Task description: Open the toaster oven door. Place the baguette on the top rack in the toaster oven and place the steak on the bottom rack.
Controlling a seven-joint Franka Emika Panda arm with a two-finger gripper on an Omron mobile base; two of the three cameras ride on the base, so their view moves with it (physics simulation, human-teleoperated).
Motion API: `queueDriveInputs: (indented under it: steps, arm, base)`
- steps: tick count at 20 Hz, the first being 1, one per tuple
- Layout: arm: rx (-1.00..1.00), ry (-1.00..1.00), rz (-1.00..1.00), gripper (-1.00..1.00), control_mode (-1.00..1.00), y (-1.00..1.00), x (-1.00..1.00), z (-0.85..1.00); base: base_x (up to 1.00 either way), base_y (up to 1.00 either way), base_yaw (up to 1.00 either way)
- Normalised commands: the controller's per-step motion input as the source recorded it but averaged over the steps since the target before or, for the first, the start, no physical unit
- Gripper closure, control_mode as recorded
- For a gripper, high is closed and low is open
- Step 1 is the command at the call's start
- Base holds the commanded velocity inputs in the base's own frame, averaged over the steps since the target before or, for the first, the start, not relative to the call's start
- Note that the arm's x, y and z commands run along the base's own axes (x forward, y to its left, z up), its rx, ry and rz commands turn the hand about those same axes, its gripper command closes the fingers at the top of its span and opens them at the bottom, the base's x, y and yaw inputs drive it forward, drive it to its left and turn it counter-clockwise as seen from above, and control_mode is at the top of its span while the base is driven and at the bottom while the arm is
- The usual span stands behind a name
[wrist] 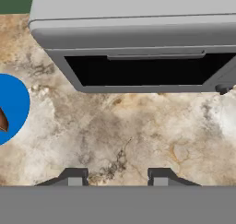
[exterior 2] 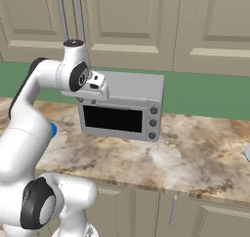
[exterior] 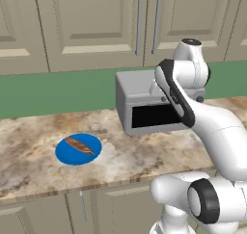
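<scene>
The toaster oven stands at the back of the counter, its knobs on the right of its front. The toaster oven door is shut; its black glass and top handle lie straight ahead in the hand view. Both racks are hidden behind it. My gripper hangs open above the counter just in front of the oven's upper left corner, holding nothing. The baguette lies on a blue plate to the left. The steak is out of view.
Marbled stone counter runs in front of the oven, with a green wall strip and beige cabinets behind. A pale rim shows at the far right counter edge. The blue plate's edge is left of the gripper.
</scene>
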Motion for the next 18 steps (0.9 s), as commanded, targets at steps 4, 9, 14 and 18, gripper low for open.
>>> queueDriveInputs:
  steps: [4,9,14,18]
  arm:
    - [-0.04,0.01,0.0,-1.0,-1.0,0.0,-0.04,-0.08]
    - [-0.26,0.08,0.02,-1.0,-1.0,0.05,-0.04,-0.45]
    - [-0.52,-0.02,0.2,-1.0,-1.0,-0.08,0.0,-0.52]
    - [-0.55,-0.13,0.29,-1.0,-1.0,-0.15,0.0,-0.25]
  base:
    - [0.0,0.0,0.0]
    - [0.0,0.0,0.0]
    - [0.0,0.0,0.0]
    - [0.0,0.0,0.0]
